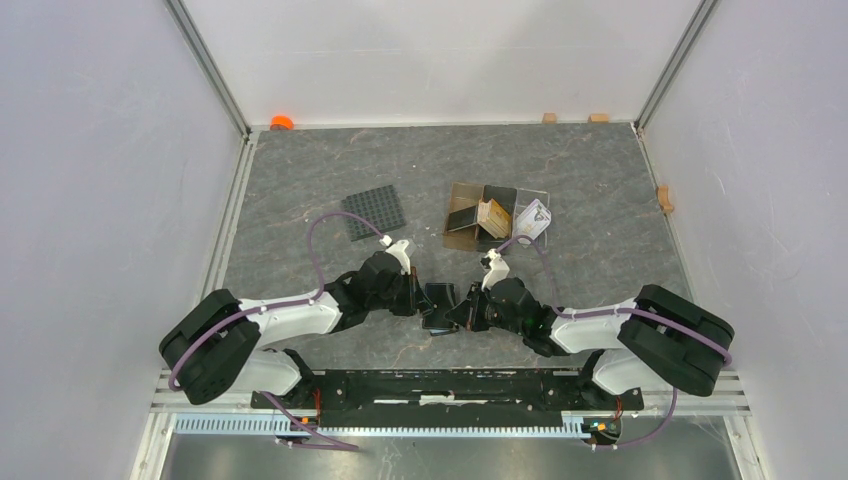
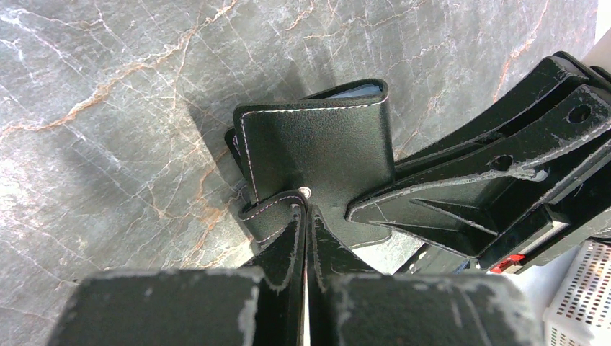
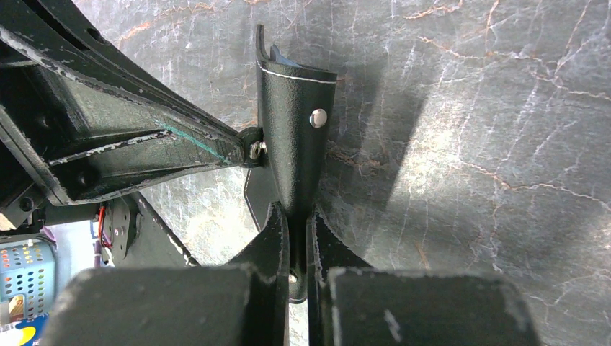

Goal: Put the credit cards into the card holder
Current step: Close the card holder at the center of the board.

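Observation:
The black card holder (image 1: 438, 300) is held between both grippers just above the table near the front middle. My left gripper (image 1: 420, 300) is shut on its strap side, shown in the left wrist view (image 2: 306, 213) below the holder's black cover (image 2: 317, 144). My right gripper (image 1: 462, 312) is shut on the other flap (image 3: 295, 122), its fingertips (image 3: 277, 223) pinching the lower edge. A pale blue-grey lining shows at the holder's far edge. A tan-orange credit card (image 1: 492, 215) stands in the brown box. Whitish cards (image 1: 532, 217) lie in the clear tray.
A brown translucent box (image 1: 462, 235) and a clear tray (image 1: 541, 235) sit behind the grippers. A black gridded mat (image 1: 375, 212) lies back left. An orange object (image 1: 282, 122) and small wooden blocks (image 1: 549, 117) lie along the back wall and right wall.

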`<state>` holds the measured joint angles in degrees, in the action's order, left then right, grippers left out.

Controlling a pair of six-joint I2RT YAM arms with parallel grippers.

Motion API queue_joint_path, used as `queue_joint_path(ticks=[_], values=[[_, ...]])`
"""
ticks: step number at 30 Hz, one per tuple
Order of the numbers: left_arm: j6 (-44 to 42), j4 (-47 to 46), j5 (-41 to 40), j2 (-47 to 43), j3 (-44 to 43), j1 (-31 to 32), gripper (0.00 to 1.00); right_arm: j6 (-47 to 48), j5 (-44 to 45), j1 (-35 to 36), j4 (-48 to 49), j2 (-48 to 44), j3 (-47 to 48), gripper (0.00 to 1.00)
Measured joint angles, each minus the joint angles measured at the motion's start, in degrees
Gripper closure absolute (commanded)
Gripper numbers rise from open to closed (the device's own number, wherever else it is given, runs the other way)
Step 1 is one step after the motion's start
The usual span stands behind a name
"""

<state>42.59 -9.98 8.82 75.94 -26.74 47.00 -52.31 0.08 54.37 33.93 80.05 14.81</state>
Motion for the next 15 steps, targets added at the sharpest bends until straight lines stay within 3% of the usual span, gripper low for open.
queue_joint_path(ticks=[15], values=[[0.0,0.3,-0.9,0.0,-0.2,0.0,0.98,0.7,1.4,0.8,-1.4,0.3,1.1,1.00]])
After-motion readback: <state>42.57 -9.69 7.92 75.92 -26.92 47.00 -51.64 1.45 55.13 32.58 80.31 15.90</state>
